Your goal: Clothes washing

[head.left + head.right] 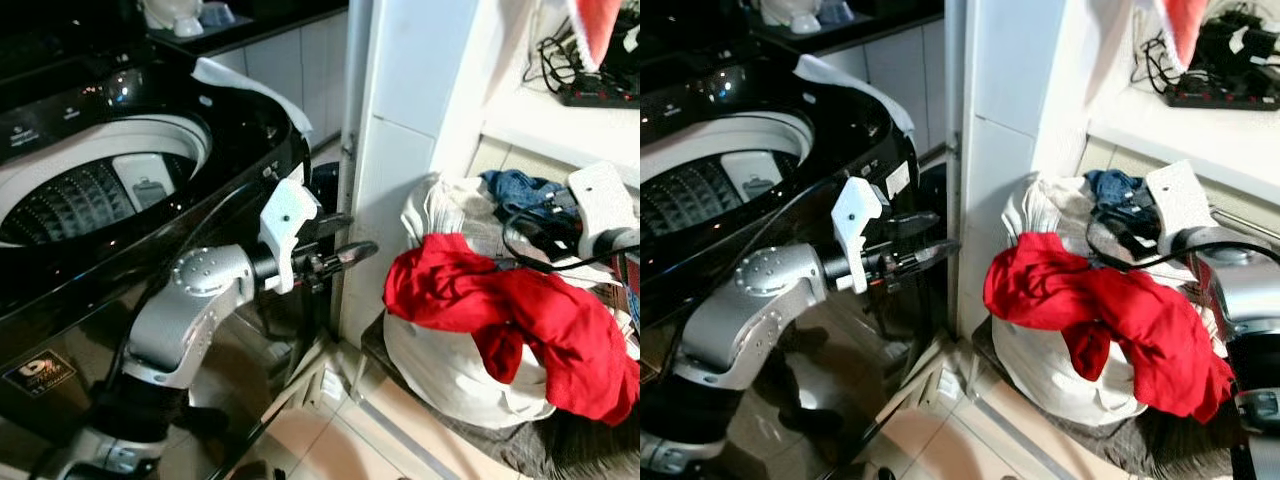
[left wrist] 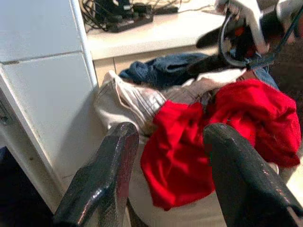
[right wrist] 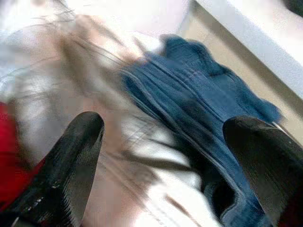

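Left end effector point(image 1: 345, 252) fingers parted, empty, beside washing machine point(image 1: 120, 180), red garment point(image 1: 500, 310) draped over white laundry bag point(image 1: 450, 370) on floor, right end effector point(image 3: 165, 156) spread wide, empty, above blue denim point(image 3: 189, 118) atop bag, power strip point(image 1: 600, 92) on shelf behind.

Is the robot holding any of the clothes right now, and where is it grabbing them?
No, nothing is held. The left gripper is open in the air, facing the red garment. The right gripper is open above the blue garment.
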Robot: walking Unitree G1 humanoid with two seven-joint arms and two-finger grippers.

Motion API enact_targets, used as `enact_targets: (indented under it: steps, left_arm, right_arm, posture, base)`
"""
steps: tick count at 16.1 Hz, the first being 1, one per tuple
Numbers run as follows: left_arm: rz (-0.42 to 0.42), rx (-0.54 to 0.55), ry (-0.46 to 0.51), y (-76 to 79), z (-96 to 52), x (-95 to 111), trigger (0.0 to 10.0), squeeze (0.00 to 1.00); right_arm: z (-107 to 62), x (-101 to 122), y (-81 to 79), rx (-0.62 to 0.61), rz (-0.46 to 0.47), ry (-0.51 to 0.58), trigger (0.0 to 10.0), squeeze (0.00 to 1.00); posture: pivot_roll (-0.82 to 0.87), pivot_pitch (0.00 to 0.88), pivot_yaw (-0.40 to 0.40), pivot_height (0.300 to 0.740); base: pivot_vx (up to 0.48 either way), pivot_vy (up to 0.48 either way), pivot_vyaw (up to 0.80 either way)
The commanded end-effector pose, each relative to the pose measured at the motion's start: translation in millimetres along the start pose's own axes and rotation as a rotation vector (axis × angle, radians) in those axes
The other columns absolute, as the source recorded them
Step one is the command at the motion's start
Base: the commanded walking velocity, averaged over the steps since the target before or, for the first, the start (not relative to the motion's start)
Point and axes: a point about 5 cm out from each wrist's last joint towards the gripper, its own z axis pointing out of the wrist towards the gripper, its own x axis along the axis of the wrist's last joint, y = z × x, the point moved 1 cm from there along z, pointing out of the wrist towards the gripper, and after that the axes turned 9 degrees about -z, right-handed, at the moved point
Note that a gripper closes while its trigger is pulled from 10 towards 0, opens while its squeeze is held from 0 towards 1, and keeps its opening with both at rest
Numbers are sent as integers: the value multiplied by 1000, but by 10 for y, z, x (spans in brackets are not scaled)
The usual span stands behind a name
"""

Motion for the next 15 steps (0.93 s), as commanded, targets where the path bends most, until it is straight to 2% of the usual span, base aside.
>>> enact_targets:
  steps: [1, 3, 5, 6, 7, 8, 14, 15]
  left_arm:
    - [3, -13, -13, -9, -23, 19, 10000, 0]
    - [-4, -58, -27, 12, -81, 27, 10000, 0]
    - [0, -70, -38, 19, -71, 15, 10000, 0]
    - [-8, -88, -43, 37, -62, 12, 10000, 0]
    - [-11, -102, -50, 54, -66, 4, 10000, 0]
    - [-17, -140, -71, 95, -86, -14, 10000, 0]
    - [-49, -231, -121, 206, -139, -61, 10000, 0]
    - [-51, -243, -124, 229, -143, -69, 10000, 0]
  right_arm:
    - [-96, 170, 1, 58, -14, 72, 10000, 1000]
    - [-209, 261, -102, 159, -134, 81, 10000, 1000]
    - [-331, 359, -169, 250, -195, 108, 10000, 1000]
    - [-432, 394, -253, 340, -233, 117, 10000, 1000]
    - [-492, 381, -307, 394, -266, 109, 10000, 1000]
    - [-621, 292, -399, 483, -365, 39, 10000, 1000]
    - [-763, 131, -540, 569, -456, -91, 10000, 1000]
    - [-722, 91, -549, 548, -463, -108, 10000, 753]
  posture:
    - [3, 0, 42, 740]
    - [-4, 0, 48, 740]
    - [-9, 0, 51, 740]
    - [-10, 0, 52, 740]
    - [-10, 0, 51, 740]
    - [-10, 0, 50, 740]
    - [-11, 0, 48, 740]
    - [-11, 0, 48, 740]
  base:
    - [0, 0, 0]
    - [0, 0, 0]
    - [0, 0, 0]
    - [0, 0, 0]
    - [0, 0, 0]
    - [0, 0, 0]
    - [0, 0, 0]
    - [0, 0, 0]
